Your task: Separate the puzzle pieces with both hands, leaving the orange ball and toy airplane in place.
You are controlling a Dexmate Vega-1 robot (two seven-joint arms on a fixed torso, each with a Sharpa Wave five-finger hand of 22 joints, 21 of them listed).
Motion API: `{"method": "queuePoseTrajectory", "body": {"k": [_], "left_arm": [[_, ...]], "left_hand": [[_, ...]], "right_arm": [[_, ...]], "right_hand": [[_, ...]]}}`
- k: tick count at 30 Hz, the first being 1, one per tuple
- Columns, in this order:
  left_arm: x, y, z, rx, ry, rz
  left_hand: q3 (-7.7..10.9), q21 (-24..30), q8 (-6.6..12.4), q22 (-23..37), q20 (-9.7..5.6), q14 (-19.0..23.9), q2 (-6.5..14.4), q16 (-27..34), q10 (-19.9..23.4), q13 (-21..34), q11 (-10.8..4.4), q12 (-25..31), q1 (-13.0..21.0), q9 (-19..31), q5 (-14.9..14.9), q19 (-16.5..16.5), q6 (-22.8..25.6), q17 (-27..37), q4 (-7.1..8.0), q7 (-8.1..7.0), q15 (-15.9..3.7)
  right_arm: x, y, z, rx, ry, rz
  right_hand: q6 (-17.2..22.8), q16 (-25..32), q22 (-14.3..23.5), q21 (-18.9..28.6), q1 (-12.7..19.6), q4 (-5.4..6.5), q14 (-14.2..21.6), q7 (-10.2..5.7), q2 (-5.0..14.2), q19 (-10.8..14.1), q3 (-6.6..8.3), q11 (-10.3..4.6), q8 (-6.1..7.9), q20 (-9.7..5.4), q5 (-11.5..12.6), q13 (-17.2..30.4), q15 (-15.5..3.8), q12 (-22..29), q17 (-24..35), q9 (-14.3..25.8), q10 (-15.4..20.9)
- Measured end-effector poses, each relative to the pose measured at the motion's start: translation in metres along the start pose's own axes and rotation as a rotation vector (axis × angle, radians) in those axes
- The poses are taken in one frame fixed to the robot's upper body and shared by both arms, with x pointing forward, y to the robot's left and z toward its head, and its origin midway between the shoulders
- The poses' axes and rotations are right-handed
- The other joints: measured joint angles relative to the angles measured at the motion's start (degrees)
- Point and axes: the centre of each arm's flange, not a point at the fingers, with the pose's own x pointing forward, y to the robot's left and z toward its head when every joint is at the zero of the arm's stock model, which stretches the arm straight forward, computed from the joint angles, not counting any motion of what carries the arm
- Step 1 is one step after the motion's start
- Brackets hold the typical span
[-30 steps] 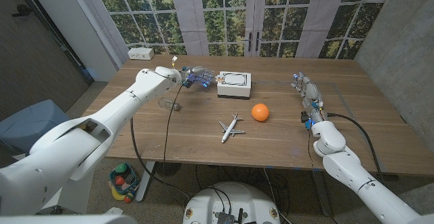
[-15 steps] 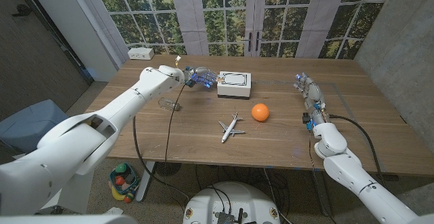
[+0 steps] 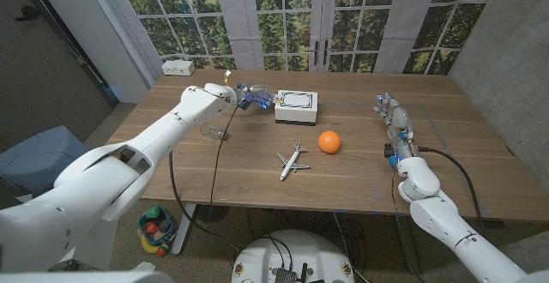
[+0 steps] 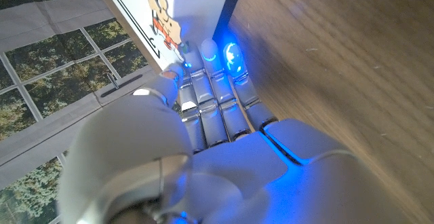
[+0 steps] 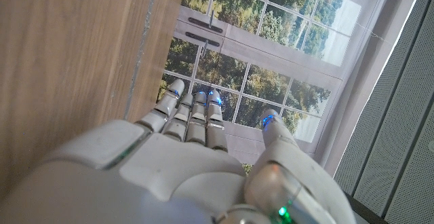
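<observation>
The white puzzle block [image 3: 296, 107], with a drawing on its top, stands at the table's back middle. My left hand [image 3: 251, 99] is at its left side with fingers stretched out. In the left wrist view those fingertips [image 4: 230, 53] reach the block's [image 4: 190, 7] side wall, and nothing is held. The orange ball [image 3: 328, 141] lies in front of the block, with the toy airplane [image 3: 292, 160] nearer and to its left. My right hand [image 3: 393, 116] stands on edge far right of the block, fingers straight and apart from everything; the right wrist view shows it [image 5: 190, 156] empty.
A small clear object [image 3: 210, 131] lies on the wooden table [image 3: 257, 184] under my left arm. A white box [image 3: 178, 67] sits at the back left corner. Windows run behind the table's far edge.
My left hand has edged a little toward the block's left side. My right hand has drifted slightly to the right. Block, ball and airplane have stayed put.
</observation>
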Motion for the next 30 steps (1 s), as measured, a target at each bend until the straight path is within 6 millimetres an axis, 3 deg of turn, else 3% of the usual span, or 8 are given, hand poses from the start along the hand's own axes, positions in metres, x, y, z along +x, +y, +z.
{"method": "queuePoseTrajectory", "body": {"k": [8, 22, 30], "left_arm": [[0.0, 0.0, -0.006, -0.082, -0.006, 0.04], [-0.004, 0.0, -0.014, -0.213, -0.014, 0.048], [-0.015, 0.002, -0.019, -0.31, -0.029, 0.042]], "left_hand": [[0.84, 4.11, 1.47, -0.01, -1.02, 3.87, -0.75, 2.37, 4.09, 3.64, -0.62, 3.59, 2.79, 1.26, -0.06, 1.03, 4.52, 0.67, -0.09, -2.03, -0.92], [0.48, 7.29, 2.02, -0.16, -1.01, 4.81, -1.16, 4.42, 6.21, 7.63, -0.71, 6.49, 5.43, 1.78, 0.22, 1.02, 5.91, 1.24, 0.05, -2.63, -1.25], [-0.35, 7.96, 2.63, -0.44, -1.22, 4.34, -1.15, 5.31, 6.39, 9.81, -0.7, 7.48, 6.04, 1.79, 0.22, 0.81, 6.92, 1.23, 0.13, -3.5, -1.27]], "right_arm": [[-0.001, -0.001, 0.0, 0.001, -0.004, -0.009], [-0.004, -0.002, -0.002, -0.002, -0.006, -0.022], [-0.004, 0.0, 0.0, -0.003, -0.011, -0.022]], "right_hand": [[0.0, 0.0, 0.0, -0.41, -0.3, -0.25, 0.0, 0.0, 0.3, 0.23, -0.25, 0.0, 0.0, -0.23, 0.0, -0.09, 0.0, 0.0, 0.0, 0.0, 0.0], [0.46, 0.0, -0.01, -1.25, -0.3, -0.24, 0.21, 0.16, 0.3, 0.31, -0.24, -0.02, 0.0, -0.31, 0.01, -0.08, -0.22, 0.0, 0.01, 0.0, 0.01], [0.62, 0.0, -0.01, -1.54, -0.29, -1.2, 0.21, -0.01, 0.31, 0.72, 0.23, -0.42, 0.0, 0.1, 0.01, -0.08, -0.21, 0.0, -0.29, 0.0, 0.41]]}}
